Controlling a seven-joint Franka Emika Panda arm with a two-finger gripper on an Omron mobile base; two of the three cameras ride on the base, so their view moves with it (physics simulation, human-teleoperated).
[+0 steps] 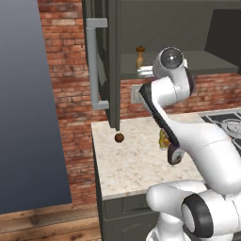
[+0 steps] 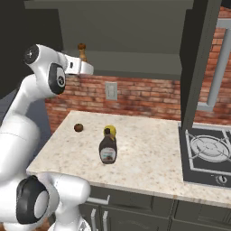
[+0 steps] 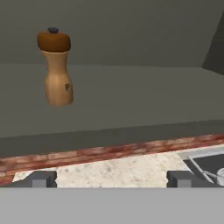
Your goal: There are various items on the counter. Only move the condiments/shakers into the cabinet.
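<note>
Shaker (image 3: 56, 70): upright on cabinet shelf (image 3: 131, 105), cap up. Gripper (image 3: 111, 179): released, empty, facing it. Dark bottle (image 2: 108, 150), ball (image 2: 78, 127): on tabletop (image 2: 149, 153).

The wooden shaker (image 3: 56, 68) is seen upright on the cabinet shelf (image 3: 131, 100), ahead of the end effector (image 3: 111, 178); the dark bottle (image 2: 108, 150) and yellow squeeze bottle (image 2: 109, 131) are stood on the surface (image 2: 149, 153) below it.

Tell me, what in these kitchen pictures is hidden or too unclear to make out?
- Yellow squeeze bottle: right base view, mostly behind the dark bottle; left base view, the arm covers part of both.
- Dark bottle's label: too small to read.
- Stove: cut off by the right edge.
- Wooden shaker: stands on the cabinet shelf; its letter is clear only in the hand view.
</note>
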